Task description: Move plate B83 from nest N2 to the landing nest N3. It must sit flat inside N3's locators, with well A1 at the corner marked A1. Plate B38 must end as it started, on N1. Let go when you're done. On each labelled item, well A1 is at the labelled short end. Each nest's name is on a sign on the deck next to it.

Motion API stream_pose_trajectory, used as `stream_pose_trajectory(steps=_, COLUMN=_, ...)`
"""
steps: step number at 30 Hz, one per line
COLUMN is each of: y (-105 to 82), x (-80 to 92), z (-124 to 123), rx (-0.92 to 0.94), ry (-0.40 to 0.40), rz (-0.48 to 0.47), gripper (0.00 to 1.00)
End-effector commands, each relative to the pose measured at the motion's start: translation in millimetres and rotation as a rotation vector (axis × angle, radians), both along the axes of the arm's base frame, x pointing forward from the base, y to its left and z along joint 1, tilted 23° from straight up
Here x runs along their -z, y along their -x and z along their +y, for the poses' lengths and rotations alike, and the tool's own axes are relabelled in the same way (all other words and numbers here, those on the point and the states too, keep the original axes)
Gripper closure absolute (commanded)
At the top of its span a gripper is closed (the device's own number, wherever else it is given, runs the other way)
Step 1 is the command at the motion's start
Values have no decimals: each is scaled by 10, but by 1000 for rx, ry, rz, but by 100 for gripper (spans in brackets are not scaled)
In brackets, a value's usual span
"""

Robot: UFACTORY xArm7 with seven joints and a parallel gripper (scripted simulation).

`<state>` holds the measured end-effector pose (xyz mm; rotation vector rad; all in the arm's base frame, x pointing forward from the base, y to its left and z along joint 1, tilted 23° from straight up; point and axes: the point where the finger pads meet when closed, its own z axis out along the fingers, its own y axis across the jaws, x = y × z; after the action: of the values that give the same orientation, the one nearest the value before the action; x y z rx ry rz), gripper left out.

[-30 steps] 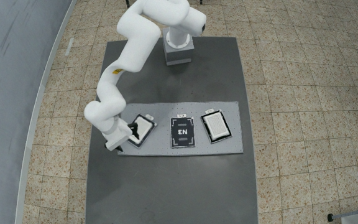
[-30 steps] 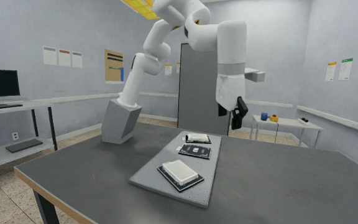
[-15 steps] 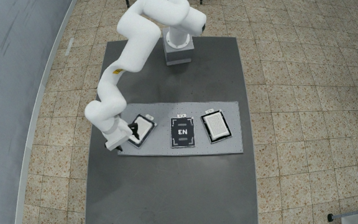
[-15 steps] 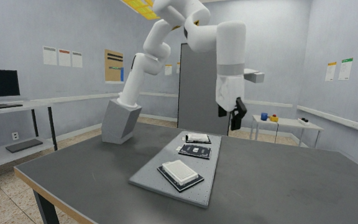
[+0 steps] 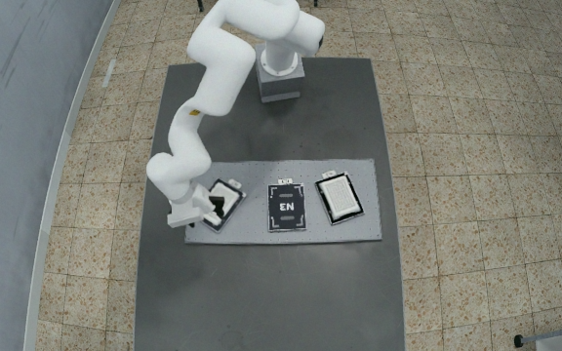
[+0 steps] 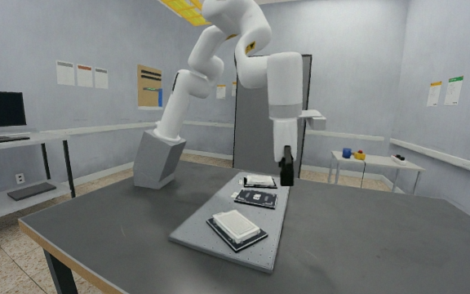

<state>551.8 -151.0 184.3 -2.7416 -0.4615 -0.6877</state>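
A white well plate [image 5: 224, 202] sits on a black nest at the left end of the grey deck; in the exterior view it is the far plate [image 6: 259, 180]. My gripper [image 5: 217, 206] hangs beside this plate, toward the deck's front edge, pointing down, open and empty. The empty black landing nest N3 [image 5: 287, 207] lies in the middle of the deck [image 6: 256, 198]. A second white plate [image 5: 340, 197] sits on the right-hand nest, nearest in the exterior view [image 6: 236, 225]. The plate labels and the small nest signs are too small to read.
The three nests stand in a row on a grey perforated deck [image 5: 283, 201] on a dark table. The arm's base [image 5: 281, 73] stands at the back of the table. A dark panel [image 6: 255, 114] stands behind the table.
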Motion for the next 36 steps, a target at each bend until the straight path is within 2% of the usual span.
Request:
stream_pose_trajectory(steps=1, y=45, x=136, z=-13, rx=96, ry=-13, rz=24, gripper=0)
stream_pose_trajectory(steps=10, y=239, x=497, z=-22, rx=313, ry=-52, rz=95, gripper=0)
stream_pose_trajectory(steps=13, y=303, x=590, z=-28, rx=376, ry=-60, rz=114, gripper=0)
stream_pose_trajectory(steps=15, y=303, x=590, z=-28, rx=376, ry=-60, rz=114, gripper=0)
stream_pose_trajectory(steps=22, y=517, x=858, z=-51, rx=533, ry=-78, rz=161, gripper=0)
stream_pose_trajectory(steps=28, y=680, x=1022, z=-72, rx=644, ry=-85, rz=192, gripper=0)
stream_pose_trajectory(steps=32, y=718, x=1055, z=-77, rx=676, ry=-87, rz=200, gripper=0)
stream_pose_trajectory(steps=36, y=860, x=1176, z=-97, rx=755, ry=-90, rz=219, gripper=0)
